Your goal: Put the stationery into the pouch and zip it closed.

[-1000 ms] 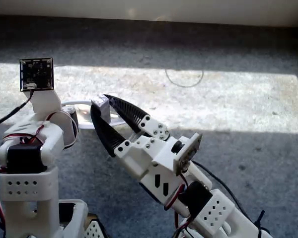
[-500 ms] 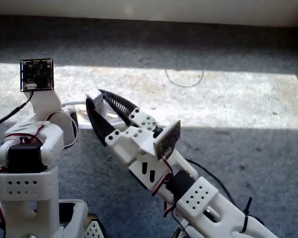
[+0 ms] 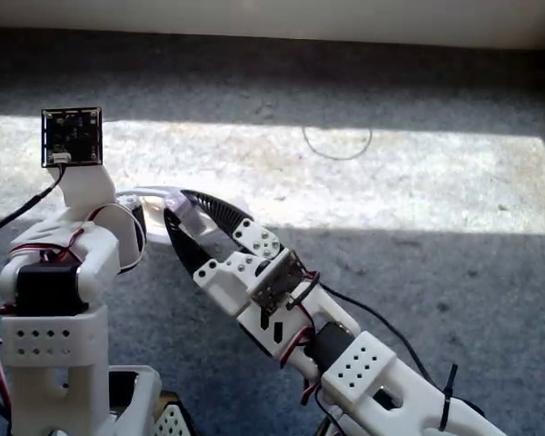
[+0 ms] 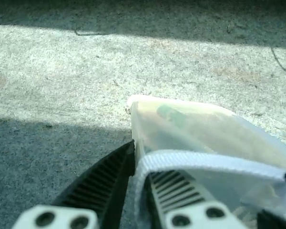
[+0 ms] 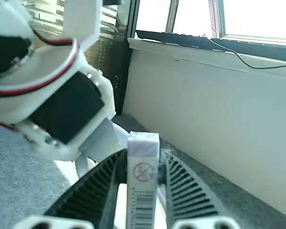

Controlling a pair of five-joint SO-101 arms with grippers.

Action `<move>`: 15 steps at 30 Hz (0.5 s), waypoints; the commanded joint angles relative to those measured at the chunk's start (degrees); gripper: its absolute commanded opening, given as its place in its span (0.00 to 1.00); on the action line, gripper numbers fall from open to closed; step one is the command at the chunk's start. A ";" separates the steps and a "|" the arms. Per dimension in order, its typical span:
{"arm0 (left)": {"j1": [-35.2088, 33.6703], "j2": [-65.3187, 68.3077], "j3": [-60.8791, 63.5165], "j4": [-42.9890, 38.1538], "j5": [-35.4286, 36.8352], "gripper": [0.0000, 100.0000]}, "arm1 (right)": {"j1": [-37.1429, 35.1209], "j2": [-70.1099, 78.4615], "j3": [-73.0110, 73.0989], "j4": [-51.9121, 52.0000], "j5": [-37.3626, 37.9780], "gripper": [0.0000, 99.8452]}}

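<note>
Right pincer (image 5: 143, 160) pinches an eraser (image 5: 143, 191) by its two broad faces, the block standing upright between the ribbed jaws. From the high view the eraser (image 3: 187, 215) is at the left of the carpet (image 3: 418, 182), close by the mouth of the pouch (image 3: 153, 193); whether it is already over the opening I cannot tell. Left pincer (image 4: 139, 160) is pressed together on the white zip band at the rim of the pouch (image 4: 200, 138), which lies on the carpet. The eraser looks light and stiff, but its paper sleeve may slide, so a grip across the sleeve's middle seems safest. The pouch is thin, soft and translucent and would likely sag or fold; the firmer zip band beside the mouth is probably the best place to hold it.
</note>
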 commanded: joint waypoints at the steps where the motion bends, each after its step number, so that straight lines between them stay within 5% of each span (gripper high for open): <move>1: -0.92 -1.71 -0.75 -0.70 0.44 0.01 | -1.89 -0.66 0.31 -0.66 4.66 0.05; 15: -0.92 -1.71 -0.75 -0.70 0.35 0.01 | -2.77 -0.66 2.24 -0.31 9.32 0.05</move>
